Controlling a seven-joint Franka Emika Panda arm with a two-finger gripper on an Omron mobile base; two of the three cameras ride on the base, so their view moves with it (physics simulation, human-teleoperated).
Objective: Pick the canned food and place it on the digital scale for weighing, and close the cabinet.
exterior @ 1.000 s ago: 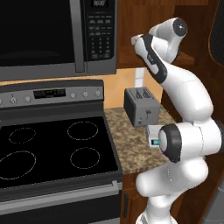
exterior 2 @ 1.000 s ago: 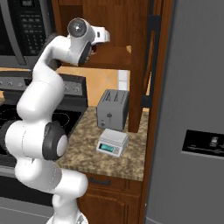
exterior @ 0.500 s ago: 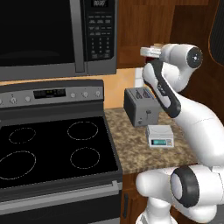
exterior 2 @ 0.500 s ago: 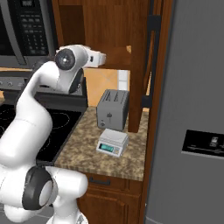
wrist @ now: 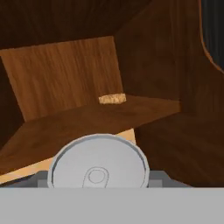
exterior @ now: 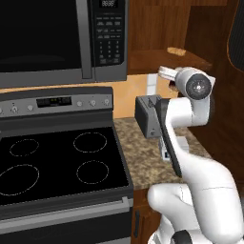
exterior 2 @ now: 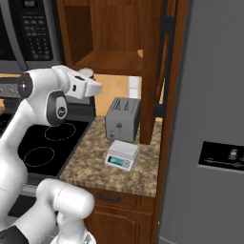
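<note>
Beyond the fingers, a flat tan biscuit [wrist: 112, 99] lies on the dark wooden cabinet [wrist: 65, 78] shelf. Gripper [wrist: 98, 175] clamps the pale-topped canned food [wrist: 99, 162]. Since earlier, the arm has lowered; the white digital scale [exterior 2: 123, 155] sits below.

A black and steel microwave [exterior: 62, 40] hangs above a black stove [exterior: 57, 164] with four ring burners and a grey control panel. Right of the stove lies a speckled brown stone surface [exterior 2: 97, 167], and a grey two-slot toaster [exterior 2: 122, 118] stands at its back (upright, slots up). A flat tan biscuit-like item [wrist: 112, 99] lies on a wooden shelf. A tall grey refrigerator [exterior 2: 209, 119] stands at the far right.
</note>
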